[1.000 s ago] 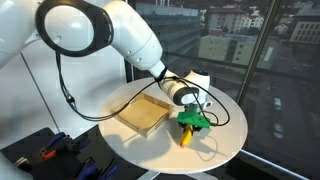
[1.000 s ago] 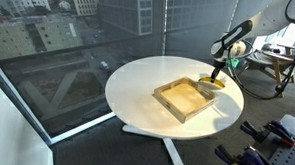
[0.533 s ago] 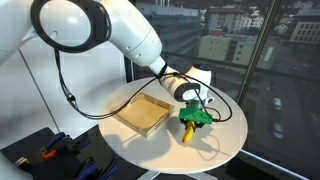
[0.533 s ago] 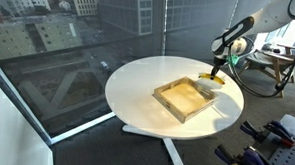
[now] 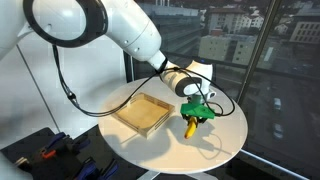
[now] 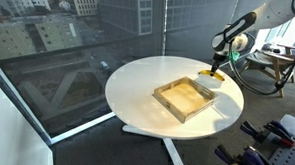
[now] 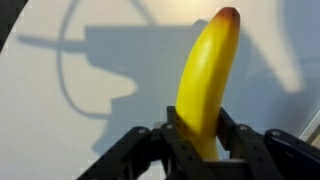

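Since approx. 1.0 s ago, gripper (image 5: 197,110) sits higher in an exterior view and is shifted slightly away from the tray (image 5: 125,122). The banana (image 5: 188,125) has risen with it. Tray pos. is unchanged.

1. Fingers (image 7: 236,135): clamped on the banana (image 7: 207,80), one finger per side, gripping near the middle. Gripper (image 7: 200,130) ref. pt. lies on the fruit in the wrist view. Green gripper parts are visible in an exterior view.
2. Banana: yellow, w/ reddish-brown tip. It hangs below the gripper, long axis approx. level. It appears clear of the table (image 5: 215,135); its shadow falls on the top just beside it. Exact gap cannot be judged. In an exterior view the banana (image 6: 212,76) is near the far edge of the table (image 6: 137,82), below the gripper (image 6: 216,68).
3. Tray: shallow, wooden, square, near table ctr. in both exterior views (image 6: 163,97). It is beside the banana and not touching it.
4. Table: round, white top. Wrist view shows cable and gripper shadows on it.
5. Arm (image 5: 120,30): white, reaches over the tray side. A black cable (image 5: 66,90) loops down from it.
6. Window (image 6: 69,39): behind the table, w/ city bldgs. beyond.
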### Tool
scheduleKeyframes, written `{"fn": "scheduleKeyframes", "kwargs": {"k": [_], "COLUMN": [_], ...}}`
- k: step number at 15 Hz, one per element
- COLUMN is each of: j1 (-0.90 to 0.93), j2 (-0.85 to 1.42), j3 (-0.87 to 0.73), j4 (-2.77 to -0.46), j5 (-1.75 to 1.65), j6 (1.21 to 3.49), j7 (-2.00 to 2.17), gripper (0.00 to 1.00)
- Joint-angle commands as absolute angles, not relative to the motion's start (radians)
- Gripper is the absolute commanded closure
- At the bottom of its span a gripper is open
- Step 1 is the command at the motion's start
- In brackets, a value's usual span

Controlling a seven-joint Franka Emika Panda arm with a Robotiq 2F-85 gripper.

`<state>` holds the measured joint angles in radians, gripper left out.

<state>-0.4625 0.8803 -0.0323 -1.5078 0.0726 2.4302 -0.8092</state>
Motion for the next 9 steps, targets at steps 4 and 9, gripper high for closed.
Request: {"fn": "scheduleKeyframes", "kwargs": {"k": [4, 9], "j1": [-0.462, -0.454], "j2": [0.826, 0.808], "j3": [-0.030, -0.039], "j4": [-1.539, -1.537], "j5": [0.067, 0.060], "j6": [2.416, 2.385], "j7": [-0.789, -0.776], "gripper": [0.84, 0.84]}}
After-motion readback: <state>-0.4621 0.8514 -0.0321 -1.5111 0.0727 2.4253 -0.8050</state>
